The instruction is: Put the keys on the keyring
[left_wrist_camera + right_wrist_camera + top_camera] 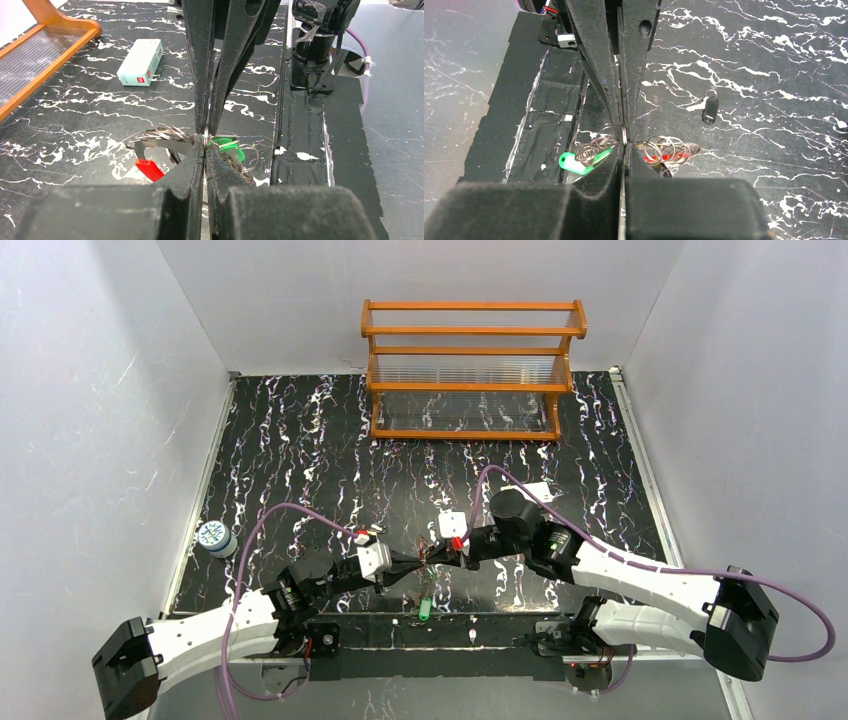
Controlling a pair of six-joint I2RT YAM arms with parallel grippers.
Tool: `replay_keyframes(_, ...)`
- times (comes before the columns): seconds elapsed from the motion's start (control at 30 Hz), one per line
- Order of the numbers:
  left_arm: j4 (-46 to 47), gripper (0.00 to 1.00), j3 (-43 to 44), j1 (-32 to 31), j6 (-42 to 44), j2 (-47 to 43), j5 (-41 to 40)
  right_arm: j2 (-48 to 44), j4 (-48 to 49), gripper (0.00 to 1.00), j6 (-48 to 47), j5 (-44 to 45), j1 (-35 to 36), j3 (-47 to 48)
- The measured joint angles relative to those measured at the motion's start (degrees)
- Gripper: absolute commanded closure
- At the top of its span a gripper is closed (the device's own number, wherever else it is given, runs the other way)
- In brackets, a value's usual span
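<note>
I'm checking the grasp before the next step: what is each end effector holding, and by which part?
Both the left end effector and right end effector pinch one thin metal ring by its rim, from opposite sides.

Bright, even light; wrist-view foregrounds blur softly.

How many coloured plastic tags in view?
2. Green tag on the near side of the wire rings; red tag on their far side, partly under them. More may be hidden.
</note>
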Motion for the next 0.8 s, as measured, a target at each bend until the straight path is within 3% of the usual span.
replay_keyframes(0.2,0.00,1.00,0.00,0.00,-0.20,-0.02,0.17,0.00,0.09,0.99,-0.07,-0.02,-0.07,0.00)
replay_keyframes(0.4,-0.24,0.82,0.00,0.00,-0.28,-0.04,-0.42,0.04,-1.49,0.99,-0.44,0.61,-0.04,0.39)
replay_keyframes(0.8,-12.31,0.79,6.36,0.00,2.71,0.57,-3.72,6.93,-16.90,0.99,-2.86,5.90,-0.02,8.20)
